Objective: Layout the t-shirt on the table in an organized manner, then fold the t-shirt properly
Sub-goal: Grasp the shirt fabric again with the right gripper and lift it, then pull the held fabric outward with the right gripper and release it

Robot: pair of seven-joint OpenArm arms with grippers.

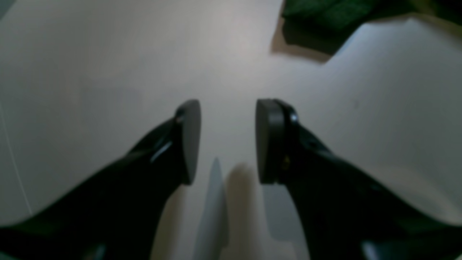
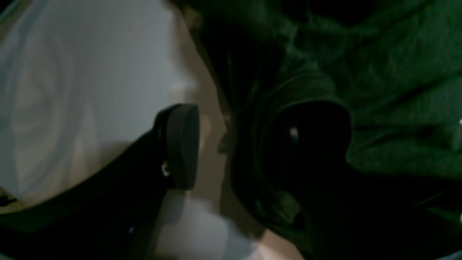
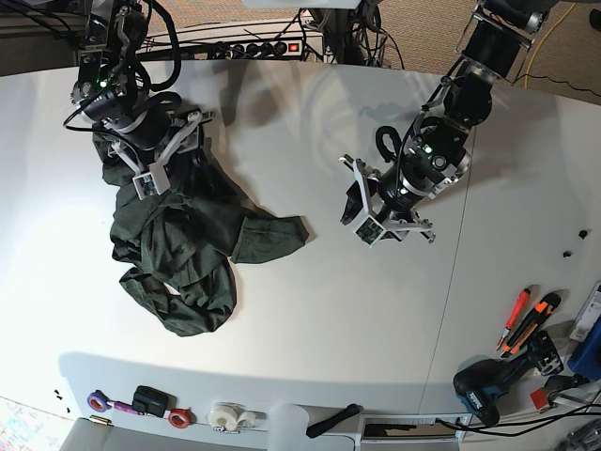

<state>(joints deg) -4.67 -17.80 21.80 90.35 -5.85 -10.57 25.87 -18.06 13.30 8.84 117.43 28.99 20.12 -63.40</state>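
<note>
In the left wrist view, the left gripper (image 1: pixel 227 141) hangs over bare tabletop with its two black jaws apart and nothing between them. A corner of the dark green, soft cotton t-shirt (image 1: pixel 325 14) shows at the upper right, well apart from the jaws. The rest is the smooth white table (image 1: pixel 90 65).

In the right wrist view, the right gripper (image 2: pixel 249 144) has its jaws apart too. One pad stands over the white table (image 2: pixel 90 72), and the other sits dark against the crumpled green cloth (image 2: pixel 389 108) at the shirt's edge. Whether that jaw touches the fabric is too dim to tell; no cloth is visibly pinched.

In the base view, the t-shirt (image 3: pixel 178 254) lies bunched on that view's left part of the table (image 3: pixel 310 319), one flap reaching toward the centre. The right gripper (image 3: pixel 155 160) is at its upper end, and the left gripper (image 3: pixel 376 209) is near the flap but off it.

The shirt is not yet spread. If the right gripper closes here, it may catch several layers of the bunch and drag a wad instead of an edge. The left gripper, closing where it is, would grasp nothing.
</note>
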